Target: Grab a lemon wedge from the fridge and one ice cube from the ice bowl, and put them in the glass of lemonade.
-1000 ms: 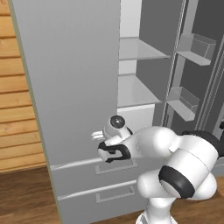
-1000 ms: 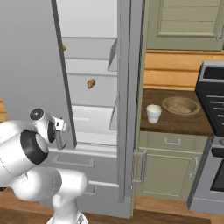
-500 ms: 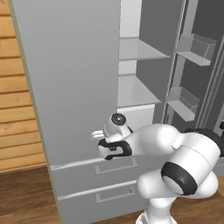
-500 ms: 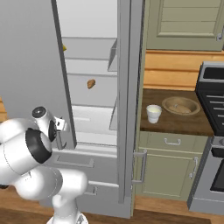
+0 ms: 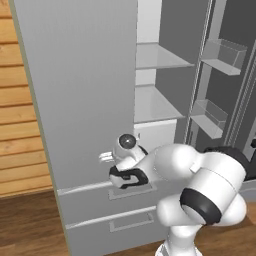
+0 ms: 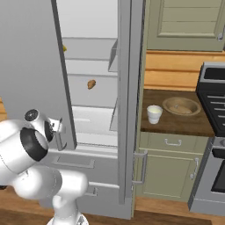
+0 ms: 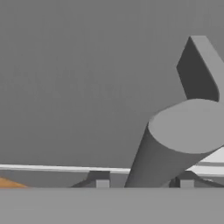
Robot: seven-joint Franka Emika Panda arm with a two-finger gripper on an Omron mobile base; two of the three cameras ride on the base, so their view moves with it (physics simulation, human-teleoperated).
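Tall grey metallic fridge had its right door swung open, with white shelves and clear door bins visible inside. Claw sat low at the left door's bottom edge, its two dark fingertips either side of the grey bar handle; the handle ran between them. Couldn't tell whether the pads were actually pinching the bar or just straddling it. In the right base view the claw was against the door edge. Small bright yellow lemon wedge sat on an upper fridge shelf, a brown lump one shelf lower. Whitish tumbler of lemonade stood on the dark surface just beside the wide shallow brownish bowl.
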